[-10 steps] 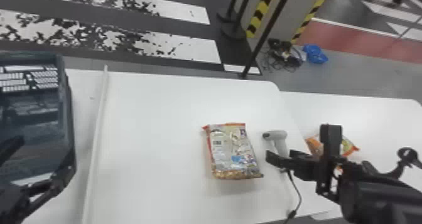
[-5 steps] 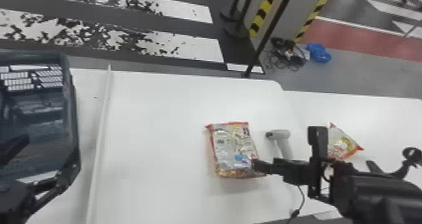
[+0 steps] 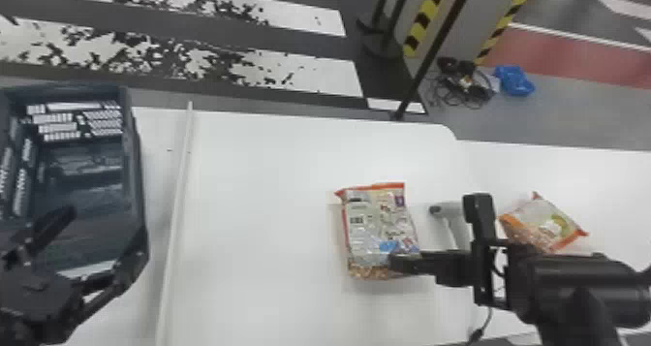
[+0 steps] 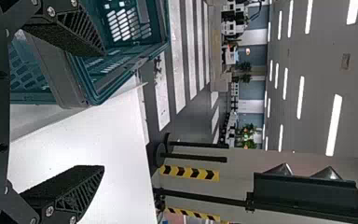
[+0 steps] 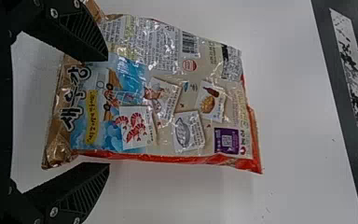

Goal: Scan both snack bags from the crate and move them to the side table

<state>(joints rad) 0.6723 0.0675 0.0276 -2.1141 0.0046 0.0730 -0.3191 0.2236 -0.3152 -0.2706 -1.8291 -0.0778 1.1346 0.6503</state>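
Right claw (image 3: pixel 399 262) released, fingers apart at near end of snack bag (image 3: pixel 378 228); bag lies on bench (image 3: pixel 261 199), just left of handheld scanner (image 3: pixel 453 216). Second snack bag (image 3: pixel 547 224) sits right of scanner. Left claw (image 3: pixel 94 248) released by crate (image 3: pixel 133 175), well left of scanner.

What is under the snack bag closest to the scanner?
The snack bag lies on the white tabletop, which shows beside its edges. The patch directly beneath is covered by the bag, so whether anything flat is under there cannot be seen.
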